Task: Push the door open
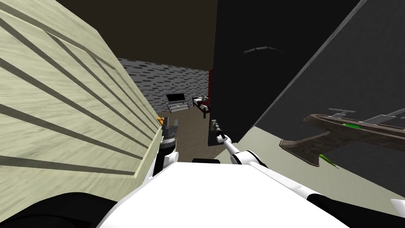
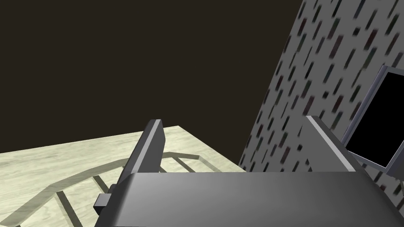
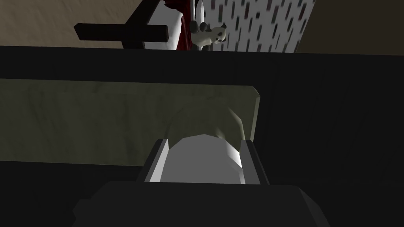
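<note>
Stands at a gap into a room with a speckled grey wall point(image 1: 170, 79); reaches the right arm forward to the near edge of the dark door point(image 1: 245, 79), which rises upright in the middle of the head view, just right of the gap. Grips a rounded pale knob point(image 3: 201, 161) with the right claw point(image 3: 204, 142), one finger pressed to each side of it; just behind the knob, a pale strip point(image 3: 98, 122) across the dark door face. Holds the left claw point(image 2: 233, 120) spread wide with nothing between its fingers, raised just beside a pale wooden panel point(image 1: 59, 99) cut with grooves, on the left of the gap. Beyond the door's edge: a bed point(image 1: 201, 103) with a dark frame and red cover, a toy panda point(image 3: 207, 34) sitting on it; near it, a dark screen point(image 1: 176, 97) on a low stand against the speckled wall. On the dark wall to the right, a brown shelf point(image 1: 336, 128) carrying something green.
</note>
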Controlling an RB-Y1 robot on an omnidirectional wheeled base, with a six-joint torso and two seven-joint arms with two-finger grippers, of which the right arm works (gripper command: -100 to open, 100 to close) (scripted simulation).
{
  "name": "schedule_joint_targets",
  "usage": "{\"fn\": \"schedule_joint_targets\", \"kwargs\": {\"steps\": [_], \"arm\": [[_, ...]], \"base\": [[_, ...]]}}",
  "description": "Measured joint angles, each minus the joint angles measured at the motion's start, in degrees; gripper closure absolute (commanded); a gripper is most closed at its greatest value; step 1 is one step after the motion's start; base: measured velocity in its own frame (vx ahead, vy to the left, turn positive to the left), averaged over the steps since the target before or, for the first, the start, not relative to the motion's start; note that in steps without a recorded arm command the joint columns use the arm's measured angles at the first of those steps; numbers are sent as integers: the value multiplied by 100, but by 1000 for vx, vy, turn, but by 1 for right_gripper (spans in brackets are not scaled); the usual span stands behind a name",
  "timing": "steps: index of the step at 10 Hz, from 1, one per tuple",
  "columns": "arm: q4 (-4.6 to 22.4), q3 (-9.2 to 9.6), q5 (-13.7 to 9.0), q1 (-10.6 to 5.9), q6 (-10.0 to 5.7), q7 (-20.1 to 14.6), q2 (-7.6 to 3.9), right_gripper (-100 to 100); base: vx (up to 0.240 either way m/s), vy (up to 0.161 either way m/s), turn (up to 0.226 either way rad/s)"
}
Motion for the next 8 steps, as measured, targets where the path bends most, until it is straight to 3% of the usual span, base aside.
{"fn": "schedule_joint_targets", "kwargs": {"steps": [1, 2, 4, 5, 6, 7, 8], "arm": [[59, -47, -18, -77, 10, 19, -8, 100], [44, -97, -35, -54, -4, 49, -23, 100], [539, -222, -91, -285, -242, 70, -76, 100], [535, -241, -98, -299, -242, 77, -87, 100], [368, -231, -91, -225, -152, 82, -89, 100], [166, -208, -78, -123, -65, 81, -86, 100], [131, -248, -95, -87, -11, 96, -92, 100]], "base": [[143, 90, -20], [183, 135, -63], [91, 63, -29], [10, -22, 21], [-12, -25, 19], [77, 59, -52], [136, 122, -93]]}}
